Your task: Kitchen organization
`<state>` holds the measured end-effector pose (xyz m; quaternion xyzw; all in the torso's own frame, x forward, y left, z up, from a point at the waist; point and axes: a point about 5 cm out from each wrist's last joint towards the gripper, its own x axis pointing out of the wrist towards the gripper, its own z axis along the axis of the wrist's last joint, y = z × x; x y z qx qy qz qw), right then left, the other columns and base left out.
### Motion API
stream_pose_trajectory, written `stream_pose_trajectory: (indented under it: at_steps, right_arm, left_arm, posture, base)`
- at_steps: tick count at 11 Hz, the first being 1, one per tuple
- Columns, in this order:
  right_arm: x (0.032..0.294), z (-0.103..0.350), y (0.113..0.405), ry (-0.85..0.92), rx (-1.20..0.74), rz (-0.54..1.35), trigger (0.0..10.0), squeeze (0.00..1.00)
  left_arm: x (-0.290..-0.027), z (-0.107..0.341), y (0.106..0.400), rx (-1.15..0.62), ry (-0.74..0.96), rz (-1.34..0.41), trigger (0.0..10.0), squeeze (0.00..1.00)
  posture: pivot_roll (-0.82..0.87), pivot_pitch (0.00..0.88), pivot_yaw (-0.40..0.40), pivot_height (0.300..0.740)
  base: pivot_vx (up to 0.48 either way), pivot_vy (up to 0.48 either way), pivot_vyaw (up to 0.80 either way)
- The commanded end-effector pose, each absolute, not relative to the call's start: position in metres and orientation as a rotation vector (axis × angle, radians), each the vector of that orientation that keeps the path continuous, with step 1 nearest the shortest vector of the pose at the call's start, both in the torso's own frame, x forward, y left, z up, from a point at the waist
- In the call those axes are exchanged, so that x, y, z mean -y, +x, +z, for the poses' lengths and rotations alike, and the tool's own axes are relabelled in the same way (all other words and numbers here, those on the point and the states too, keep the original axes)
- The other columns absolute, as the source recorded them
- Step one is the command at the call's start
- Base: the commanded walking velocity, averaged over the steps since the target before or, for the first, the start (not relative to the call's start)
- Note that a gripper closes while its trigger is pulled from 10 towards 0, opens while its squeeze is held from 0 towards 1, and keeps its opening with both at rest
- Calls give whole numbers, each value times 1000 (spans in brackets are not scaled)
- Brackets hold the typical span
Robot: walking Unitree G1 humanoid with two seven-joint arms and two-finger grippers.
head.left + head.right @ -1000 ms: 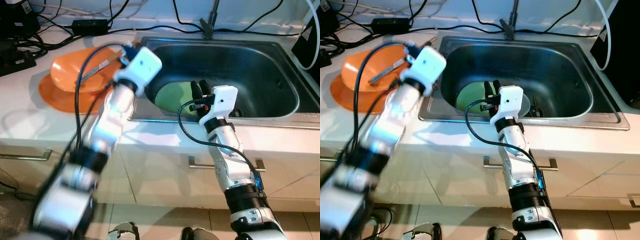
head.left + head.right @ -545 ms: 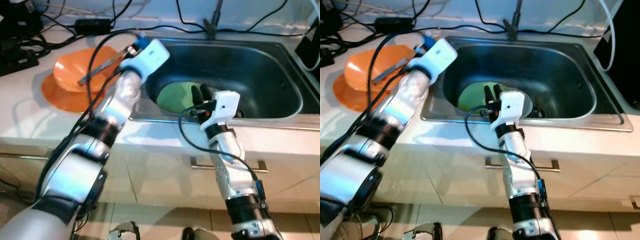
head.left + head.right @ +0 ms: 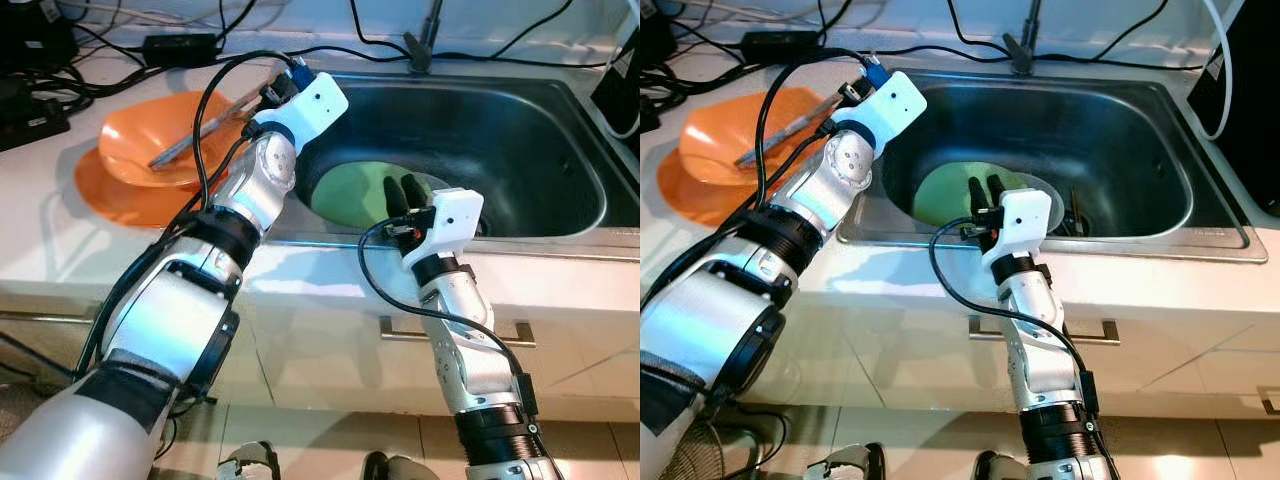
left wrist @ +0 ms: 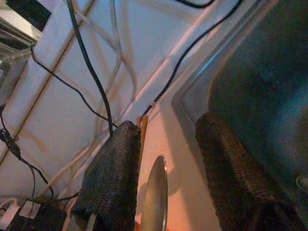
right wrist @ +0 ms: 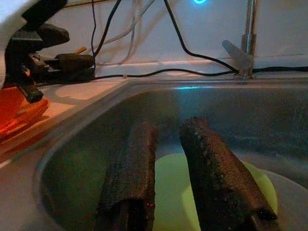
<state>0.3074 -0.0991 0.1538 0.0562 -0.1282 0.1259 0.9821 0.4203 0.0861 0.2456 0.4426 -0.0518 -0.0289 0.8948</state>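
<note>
An orange bowl (image 3: 140, 140) rests on an orange plate (image 3: 115, 195) on the counter left of the sink (image 3: 520, 120). A metal utensil (image 3: 190, 138) lies slanted in the bowl. My left gripper (image 4: 166, 122) hovers at the sink's left rim beside the bowl, its white wrist (image 3: 318, 98) above the rim. It is open, and the utensil's silver end (image 4: 155, 192) lies between the spread fingers, apart from them. A green plate (image 3: 350, 190) lies in the sink. My right gripper (image 3: 400, 185) reaches over the sink's front rim above that plate, open and holding nothing.
A pale plate (image 3: 1052, 203) and dark utensils (image 3: 1072, 215) lie in the sink beside the green plate. The faucet (image 3: 420, 45) stands at the back. Cables and a power adapter (image 3: 180, 45) cross the rear counter. Cabinet drawers with handles (image 3: 400, 328) are below.
My left arm has swung forward and right until its wrist sits over the sink's left rim. The right gripper has shifted slightly right and stays over the green plate.
</note>
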Motion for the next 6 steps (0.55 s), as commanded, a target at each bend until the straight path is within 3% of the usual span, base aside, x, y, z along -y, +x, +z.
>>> stream_pose_trajectory:
  at_steps: [1,2,3,4,5,6]
  right_arm:
    - [103,140,306,118,185,233,10000,0]
    - [103,140,305,119,181,233,10000,0]
    - [103,139,304,119,178,232,10000,0]
    - [105,139,304,117,175,228,10000,0]
    - [106,139,304,115,175,224,10000,0]
    - [106,139,304,115,174,222,10000,0]
  left_arm:
    - [-87,251,422,104,936,-28,10000,0]
    - [-92,250,423,80,952,-4,8118,0]
    - [-93,250,424,73,961,3,7373,0]
    - [-94,247,424,49,963,3,4667,0]
    - [-93,244,424,38,965,-13,0,0]
    - [-91,241,423,34,952,-25,0,0]
  posture:
    - [6,163,12,740]
    - [2,161,14,740]
    - [0,161,14,740]
    - [-4,159,14,740]
    - [-4,159,14,740]
    - [-4,159,14,740]
  base:
    - [0,0,0]
    - [0,0,0]
    - [0,0,0]
    - [0,0,0]
    - [0,0,0]
    - [0,0,0]
